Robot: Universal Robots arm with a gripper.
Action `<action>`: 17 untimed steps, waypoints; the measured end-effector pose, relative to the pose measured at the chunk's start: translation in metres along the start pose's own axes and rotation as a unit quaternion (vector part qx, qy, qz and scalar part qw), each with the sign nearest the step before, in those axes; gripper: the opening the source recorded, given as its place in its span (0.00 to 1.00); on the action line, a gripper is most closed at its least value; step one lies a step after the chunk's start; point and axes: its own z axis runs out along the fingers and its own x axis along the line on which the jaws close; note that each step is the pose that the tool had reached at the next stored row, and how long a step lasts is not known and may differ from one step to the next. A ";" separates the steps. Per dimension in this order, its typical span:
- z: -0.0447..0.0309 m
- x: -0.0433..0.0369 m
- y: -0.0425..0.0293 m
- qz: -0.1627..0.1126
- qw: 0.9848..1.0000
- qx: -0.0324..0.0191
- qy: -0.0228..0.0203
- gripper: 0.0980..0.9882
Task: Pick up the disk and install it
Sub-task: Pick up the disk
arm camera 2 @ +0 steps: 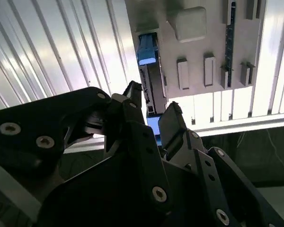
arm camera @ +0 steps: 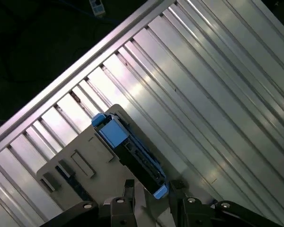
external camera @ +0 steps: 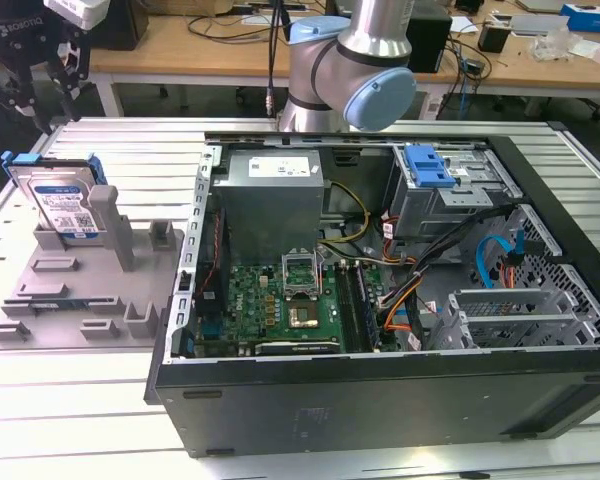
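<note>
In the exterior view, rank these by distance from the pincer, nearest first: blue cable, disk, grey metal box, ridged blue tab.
1. disk: standing just below the open pincer, at the exterior view's left.
2. grey metal box: inside the computer case, mid-view.
3. ridged blue tab: farther toward the exterior view's right.
4. blue cable: farthest right.
</note>
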 end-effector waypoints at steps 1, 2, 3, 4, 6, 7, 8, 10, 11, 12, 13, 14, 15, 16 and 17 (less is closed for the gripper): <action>0.0001 0.0000 0.0000 -0.013 1.000 0.000 0.001 0.37; 0.0001 0.0000 0.0000 -0.022 1.000 0.000 0.001 0.37; 0.0002 0.0000 -0.0001 -0.034 0.999 0.000 0.002 0.37; 0.0002 0.0000 -0.0001 -0.045 0.999 0.000 0.002 0.37; 0.0002 0.0000 0.0000 -0.068 0.998 0.000 0.004 0.37; 0.0003 0.0000 0.0000 -0.079 0.997 0.000 0.004 0.37; 0.0003 0.0000 0.0000 -0.088 0.996 0.000 0.005 0.37; 0.0003 0.0000 0.0000 -0.107 0.994 0.000 0.006 0.37; 0.0003 0.0000 0.0000 -0.117 0.993 0.000 0.007 0.37; 0.0003 0.0000 0.0000 -0.126 0.992 0.000 0.007 0.37; 0.0003 0.0000 0.0000 -0.135 0.991 0.000 0.008 0.37; 0.0003 0.0000 0.0000 -0.144 0.990 0.000 0.008 0.37; 0.0004 0.0000 0.0000 -0.154 0.988 0.000 0.009 0.37; 0.0004 0.0000 0.0000 -0.164 0.986 0.000 0.010 0.37; 0.0004 0.0000 0.0000 -0.172 0.985 0.000 0.010 0.37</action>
